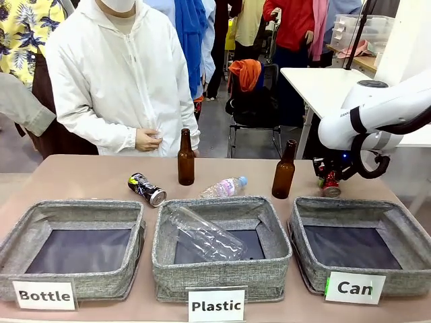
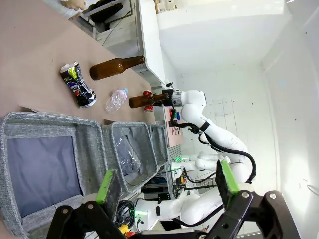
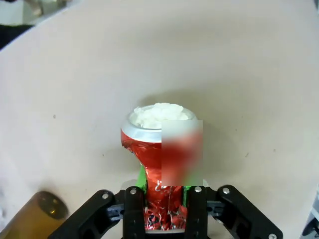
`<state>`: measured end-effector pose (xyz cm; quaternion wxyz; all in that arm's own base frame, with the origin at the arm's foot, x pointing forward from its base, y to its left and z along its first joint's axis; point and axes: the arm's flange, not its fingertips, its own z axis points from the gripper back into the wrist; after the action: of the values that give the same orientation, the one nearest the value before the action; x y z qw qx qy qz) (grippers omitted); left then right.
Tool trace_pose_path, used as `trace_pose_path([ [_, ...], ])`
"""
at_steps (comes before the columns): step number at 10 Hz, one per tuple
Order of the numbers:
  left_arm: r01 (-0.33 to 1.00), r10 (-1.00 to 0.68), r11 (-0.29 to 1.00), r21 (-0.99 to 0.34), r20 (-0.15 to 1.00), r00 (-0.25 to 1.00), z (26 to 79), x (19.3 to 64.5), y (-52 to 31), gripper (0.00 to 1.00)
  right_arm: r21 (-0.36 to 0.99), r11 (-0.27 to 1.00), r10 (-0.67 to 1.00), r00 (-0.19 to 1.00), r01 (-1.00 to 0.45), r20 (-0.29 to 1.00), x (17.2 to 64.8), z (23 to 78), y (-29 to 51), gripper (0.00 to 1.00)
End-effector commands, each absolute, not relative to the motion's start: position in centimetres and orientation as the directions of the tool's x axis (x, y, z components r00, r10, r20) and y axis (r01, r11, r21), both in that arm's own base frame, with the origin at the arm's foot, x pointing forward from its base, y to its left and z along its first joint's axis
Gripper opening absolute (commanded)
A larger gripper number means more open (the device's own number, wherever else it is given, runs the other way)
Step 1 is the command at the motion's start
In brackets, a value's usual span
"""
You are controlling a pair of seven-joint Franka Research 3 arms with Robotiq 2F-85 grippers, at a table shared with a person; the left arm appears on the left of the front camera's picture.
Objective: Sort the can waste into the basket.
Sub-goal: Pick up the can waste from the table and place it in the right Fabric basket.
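**A:** Where is the red can [image 1: 330, 187]?

**B:** At the worktop's [image 1: 87, 178] far right edge, just behind the basket [image 1: 350, 204]. The right pincer [image 3: 162, 199] is clamped on its crushed waist.

**A:** How should it go in?

**B:** I'd lift it straight up, clear the far rim, then release low. The left pincer [image 2: 167, 179] gapes wide, empty. The black can [image 1: 147, 189] lies just behind the baskets.

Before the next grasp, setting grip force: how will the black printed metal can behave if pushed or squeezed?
The black printed metal can lies on its side, so a push would probably roll it. Its dented wall suggests thin metal: likely light and easily crushed.
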<state>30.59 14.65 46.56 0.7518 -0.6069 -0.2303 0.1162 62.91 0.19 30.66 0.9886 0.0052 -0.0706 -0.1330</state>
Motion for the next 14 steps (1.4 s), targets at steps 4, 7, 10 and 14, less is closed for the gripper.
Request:
trace_pose_path([
  [4,0.125,0.443,0.241,-0.962,0.224,0.868,46.6,30.4,14.7,1.00,0.036,0.985,-0.172,0.956,0.168,0.237,58.3,40.5,-1.8,0.00],
  [7,0.125,0.443,0.241,-0.962,0.224,0.868,46.6,30.4,14.7,1.00,0.039,0.999,0.024,0.970,-0.035,0.241,53.3,46.6,-2.5,0.00],
  [10,0.125,0.443,0.241,-0.962,0.224,0.868,46.6,30.4,14.7,1.00,0.043,0.915,0.381,0.895,-0.401,0.233,46.9,50.8,-2.6,0.00],
  [14,0.125,0.443,0.241,-0.962,0.224,0.868,46.6,30.4,14.7,1.00,0.158,0.444,0.866,0.468,-0.882,0.176,40.7,49.5,-2.8,0.00],
])
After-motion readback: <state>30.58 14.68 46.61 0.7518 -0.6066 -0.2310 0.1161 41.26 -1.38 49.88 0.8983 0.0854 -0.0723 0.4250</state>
